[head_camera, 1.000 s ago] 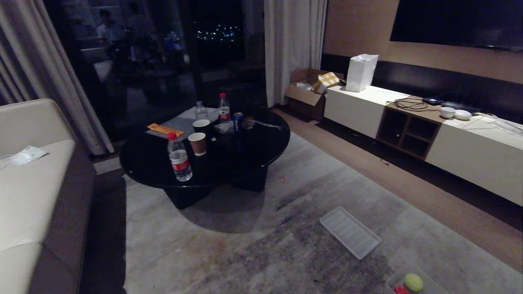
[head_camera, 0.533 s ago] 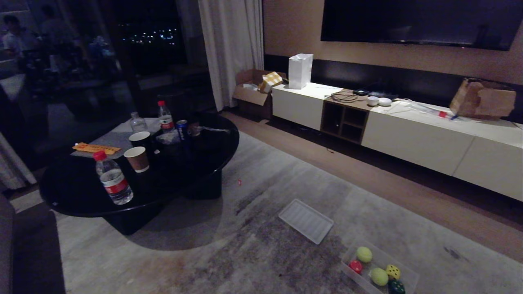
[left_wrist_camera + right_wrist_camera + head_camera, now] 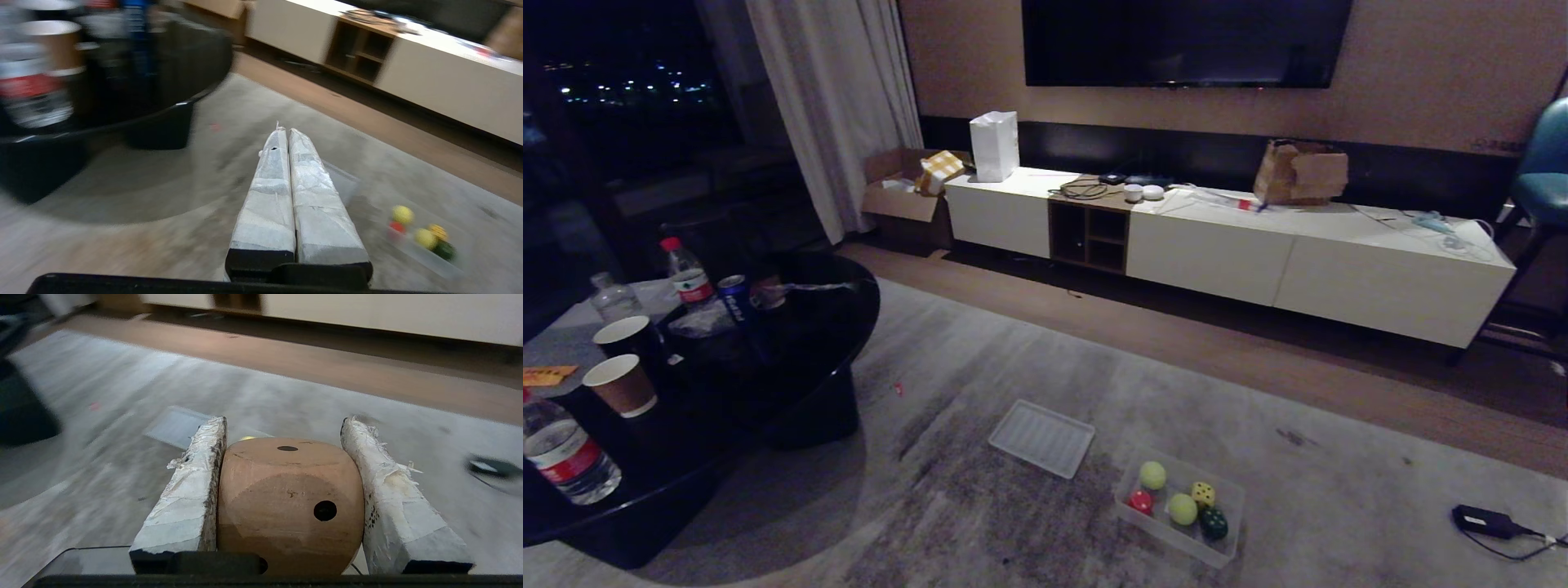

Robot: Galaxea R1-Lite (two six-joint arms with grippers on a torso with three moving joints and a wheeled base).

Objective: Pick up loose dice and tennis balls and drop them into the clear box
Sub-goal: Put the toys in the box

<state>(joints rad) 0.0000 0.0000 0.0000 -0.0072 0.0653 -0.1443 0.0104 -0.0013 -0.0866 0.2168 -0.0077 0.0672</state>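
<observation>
Right gripper stood half open, clamped on my tan wooden die by opposite flat faces; it looked rigid, light, unlikely to slip.

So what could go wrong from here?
The right gripper holds the wooden die by two opposite flat sides, but it might still slip out on the way. The clear box already holds two tennis balls and other pieces, so a dropped die may bounce out.
</observation>
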